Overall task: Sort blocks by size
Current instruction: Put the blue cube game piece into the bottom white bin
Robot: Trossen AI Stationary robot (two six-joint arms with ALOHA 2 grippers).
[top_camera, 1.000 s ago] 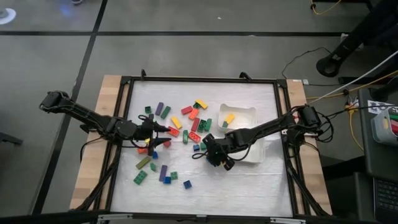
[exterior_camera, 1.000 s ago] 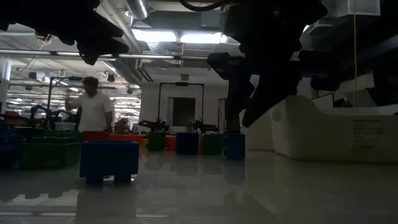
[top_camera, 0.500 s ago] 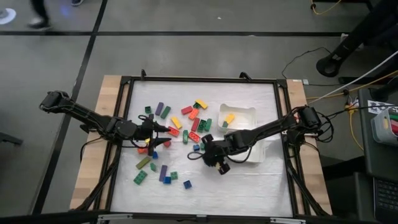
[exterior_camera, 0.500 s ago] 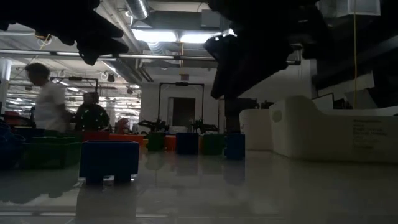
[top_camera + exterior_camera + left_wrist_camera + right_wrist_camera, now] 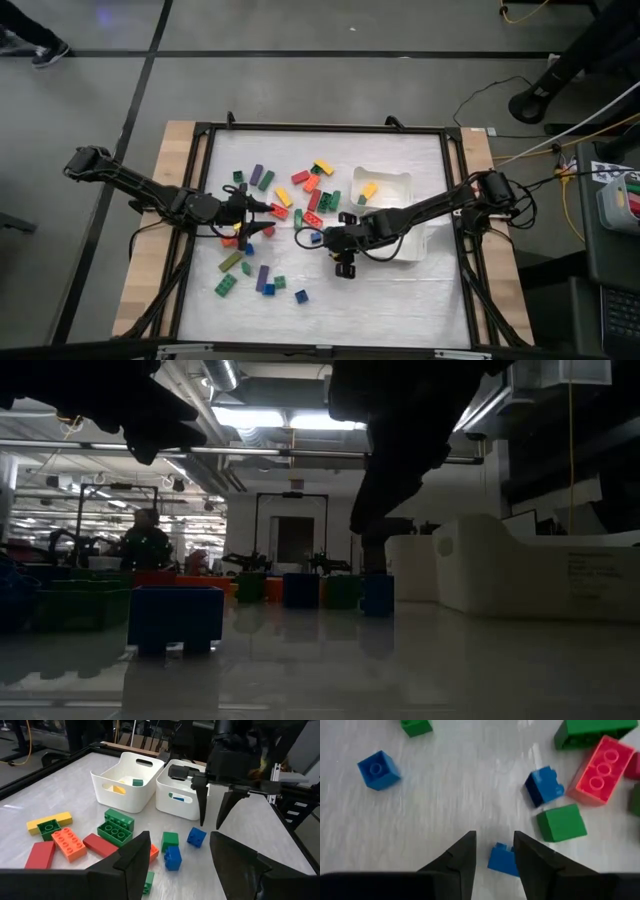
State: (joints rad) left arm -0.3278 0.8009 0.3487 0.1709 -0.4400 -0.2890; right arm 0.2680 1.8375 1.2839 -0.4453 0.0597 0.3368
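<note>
Blocks (image 5: 283,212) scattered mid-bench (image 5: 400,290), just left of the two white trays (image 5: 388,182); they look light, rigid and slick, so I'd pinch flat side walls, not studs. My right end effector (image 5: 493,851) hangs fingers apart over a small blue cube (image 5: 503,861). Left end effector (image 5: 177,851) waits, parted, above the pile's left side.

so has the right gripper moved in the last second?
Yes. In the high view the right gripper has risen a little and turned, staying just left of the white tray; its open fingers now point down over a small blue block.
</note>
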